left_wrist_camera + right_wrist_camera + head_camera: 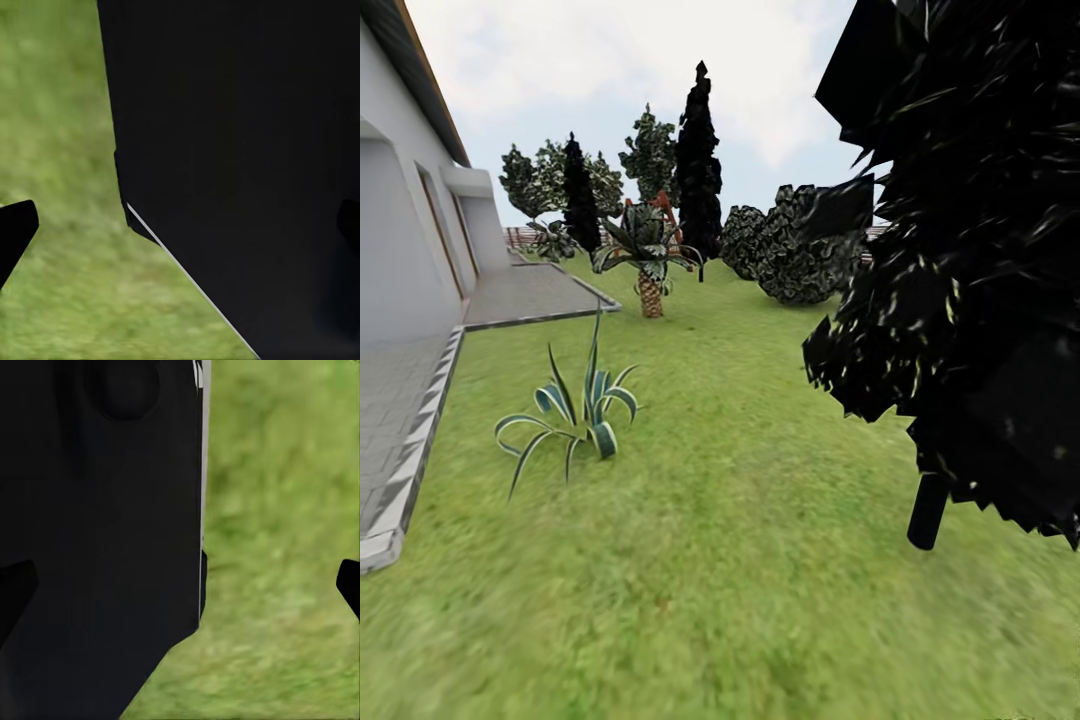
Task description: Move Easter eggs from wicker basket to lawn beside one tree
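The Easter eggs and the wicker basket are out of view. The lawn (740, 540) stretches ahead in the head view. Green leafy trees (650, 152) stand far back near the fence (518, 236). In the left wrist view my left gripper (180, 229) is open, one dark fingertip (15, 234) at each side, over grass and a black part of the robot. My right gripper (180, 589) is open in the same way, with nothing between its fingertips (349, 585).
A dark columnar tree (970, 260) stands close on the right, its trunk (928, 510) in the grass. A striped spiky plant (575, 415) grows left of centre, a small palm (649, 265) further back, and dark bushes (800, 250) beyond. The white house (400, 230) and a paved path (395, 400) lie on the left.
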